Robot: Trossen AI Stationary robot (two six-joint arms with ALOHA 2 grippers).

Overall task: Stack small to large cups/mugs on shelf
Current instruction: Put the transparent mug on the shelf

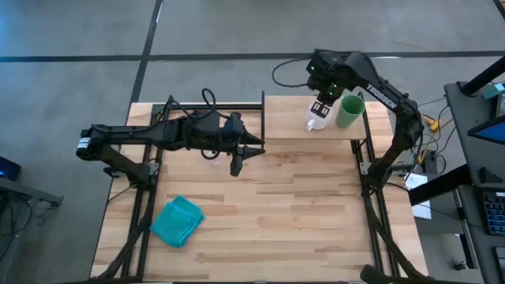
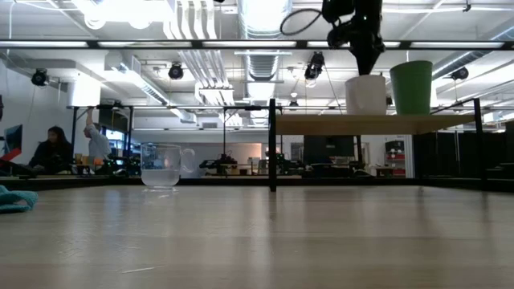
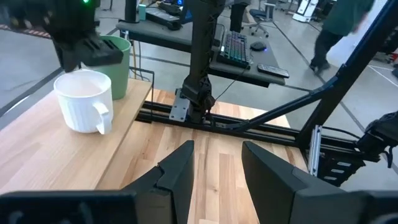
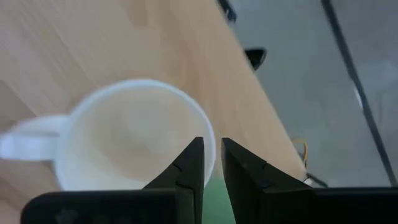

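The white handled mug stands upright on the raised light-wood shelf, right beside the taller green cup, which also stands on the shelf. My right gripper comes down on the mug from above and is nearly shut above its rim. The clear glass tumbler stands on the tabletop to the left of the shelf; in the high view my left arm mostly hides it. My left gripper is open and empty, level over the tabletop, pointing at the shelf's left edge. My right gripper is above the mug's rim on the side facing the green cup, opposite the handle. Both fingers are above the mug. The fingers point down from above. The mug stands upright with its base on the shelf.
A teal cloth lies on the tabletop at the near left. The shelf's thin black posts stand at its left and near edges. Bare tabletop lies in front of the shelf. People show in the room behind.
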